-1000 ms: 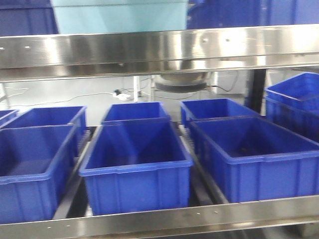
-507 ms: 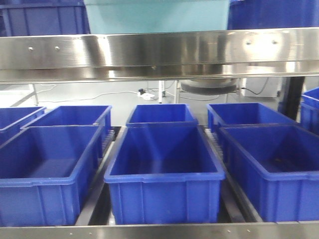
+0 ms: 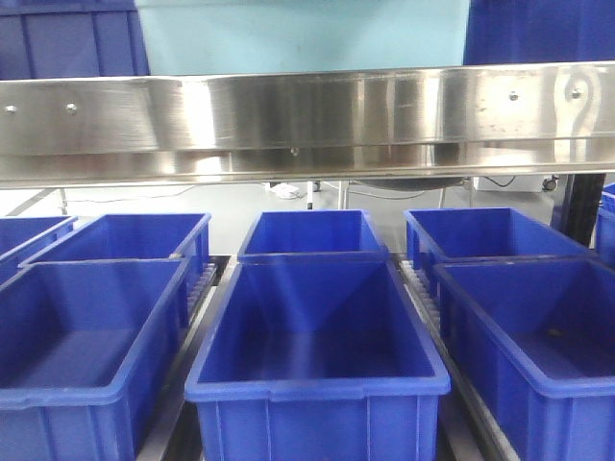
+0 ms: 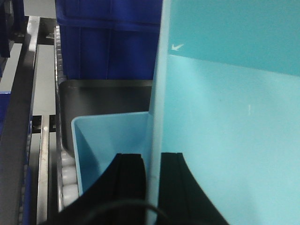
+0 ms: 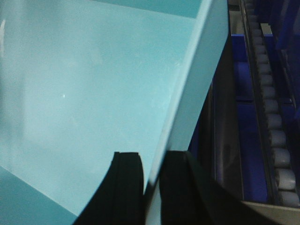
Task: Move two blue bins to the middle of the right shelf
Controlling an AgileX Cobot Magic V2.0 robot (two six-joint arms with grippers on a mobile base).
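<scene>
From the front, a broad shiny steel rail point(image 3: 307, 115) ran right across. It hid the bottom of the big pale light-blue plastic bin point(image 3: 303, 36) above it, so I could not tell what the bin stood on. The picture's edge cut off its top. Only one pale bin showed here. Two dark blue plastic bins point(image 3: 67, 38) stood next to it, one on each side, both cut off too. Below the rail I counted seven more dark blue bins, plus a sliver at the right edge. Two white roller tracks point(image 3: 419, 286) ran between them.

From the left wrist, the left claw point(image 4: 150, 159) was pinched on the thin edge of the pale bin's wall point(image 4: 225, 131), one black finger on each side. A smaller pale blue corner point(image 4: 110, 136) sat just left of that wall. I could not tell if it was a second bin. Behind it were a dark grey tray point(image 4: 103, 96) and one dark blue bin.

From the right wrist, the right claw point(image 5: 152, 159) was pinched on a pale blue wall point(image 5: 84, 93) the same way. That wall filled most of the view. One roller track ran close by on the right.
</scene>
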